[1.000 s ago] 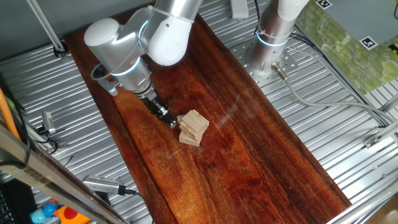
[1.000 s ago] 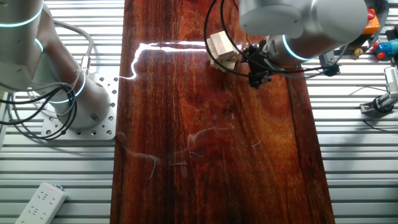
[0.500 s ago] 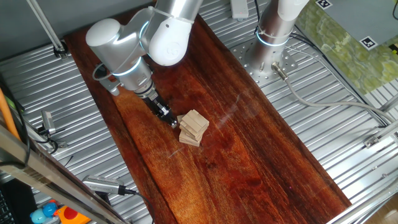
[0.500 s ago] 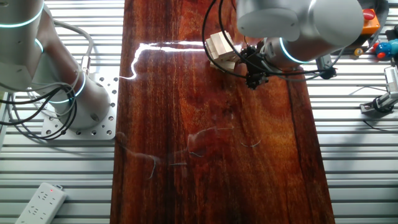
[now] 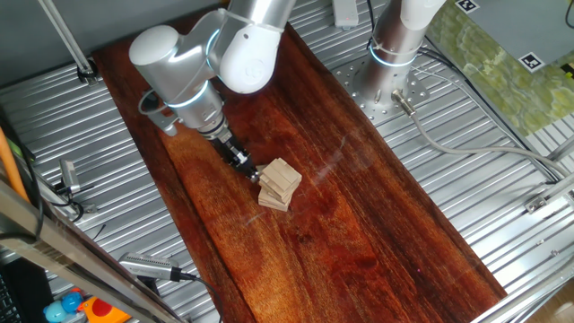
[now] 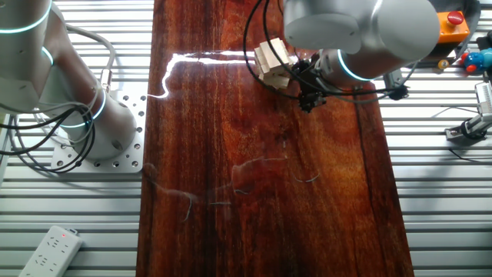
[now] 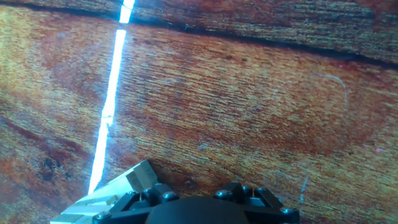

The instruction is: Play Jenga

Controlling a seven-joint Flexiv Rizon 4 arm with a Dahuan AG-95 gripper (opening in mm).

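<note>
The Jenga stack (image 5: 279, 184) is a small pile of pale wooden blocks in crossed layers, sitting on the dark wooden board (image 5: 359, 224). It also shows in the other fixed view (image 6: 273, 60). My gripper (image 5: 252, 173) is slim and black, is partly open, and its tip is against the stack's left side, low over the board. In the other fixed view the gripper (image 6: 294, 75) is right beside the stack. In the hand view one pale block corner (image 7: 134, 182) shows at the lower left, beside the gripper's black body (image 7: 211, 205). The fingertips are hidden there.
My own arm's base (image 5: 386, 81) stands on the ribbed metal table (image 5: 502, 197) beyond the board's far edge. A power strip (image 6: 50, 250), cables (image 6: 46, 146) and small tools (image 5: 148, 266) lie on the metal around the board.
My gripper has moved a little toward the Jenga stack, so its tip now meets the stack's side. The stack looks nudged only slightly, if at all.
</note>
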